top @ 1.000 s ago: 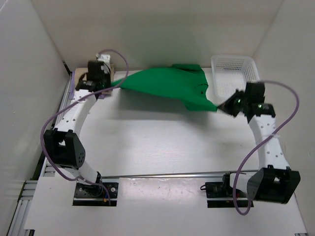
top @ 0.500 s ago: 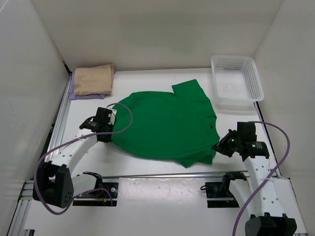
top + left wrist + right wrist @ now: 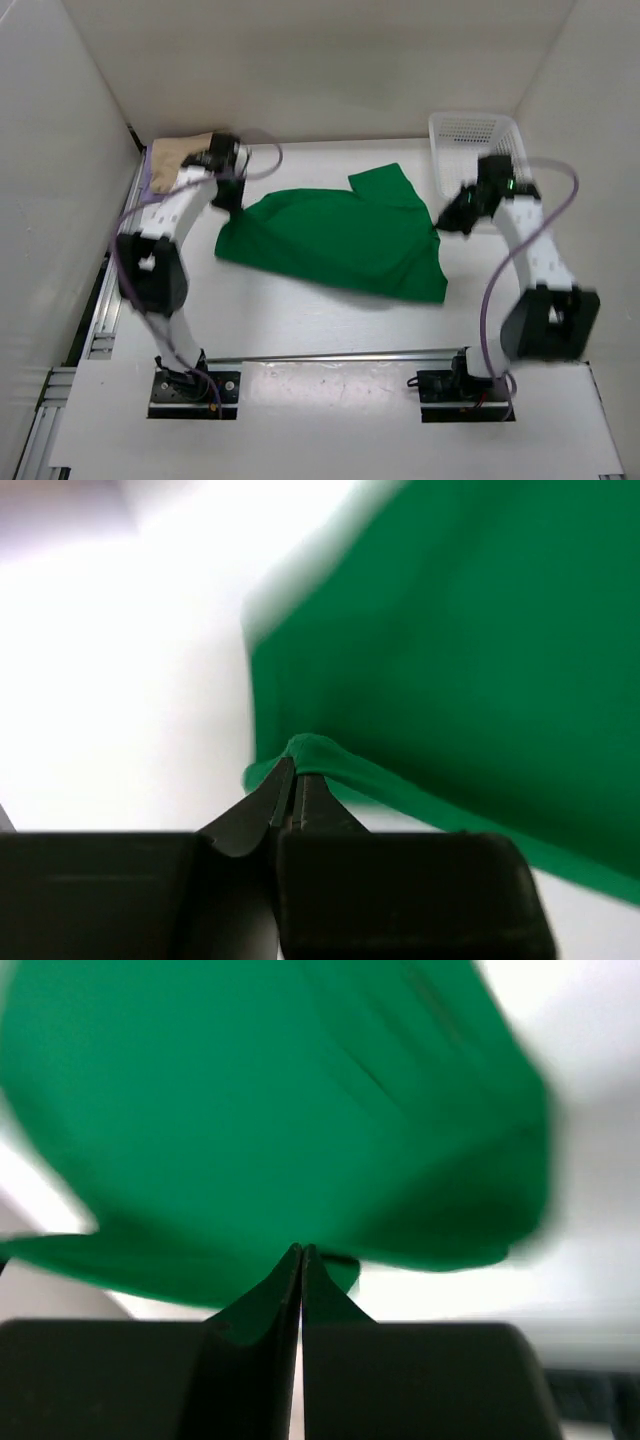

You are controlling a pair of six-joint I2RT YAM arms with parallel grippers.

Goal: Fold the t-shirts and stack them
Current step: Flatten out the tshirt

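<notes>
The bright green t-shirt [image 3: 340, 240] hangs stretched between both grippers over the middle of the table, its lower hem drooping toward the near side. At the shirt's left edge my left gripper [image 3: 232, 200] is shut on a pinched fold of green cloth [image 3: 320, 755]. My right gripper [image 3: 446, 217] is shut on the shirt's right edge [image 3: 300, 1160], just in front of the basket. The tan t-shirt [image 3: 180, 152] lies folded at the far left corner on the lavender t-shirt [image 3: 149, 175], partly hidden by the left arm.
A white mesh basket [image 3: 470, 130] stands at the far right corner, close behind the right wrist. White walls enclose the table on three sides. A metal rail [image 3: 330, 355] runs across the near side above the arm bases.
Both grippers, still shut on the green shirt, have swung from the near side back toward the far side. The shirt went with them and has lifted from lying flat.
</notes>
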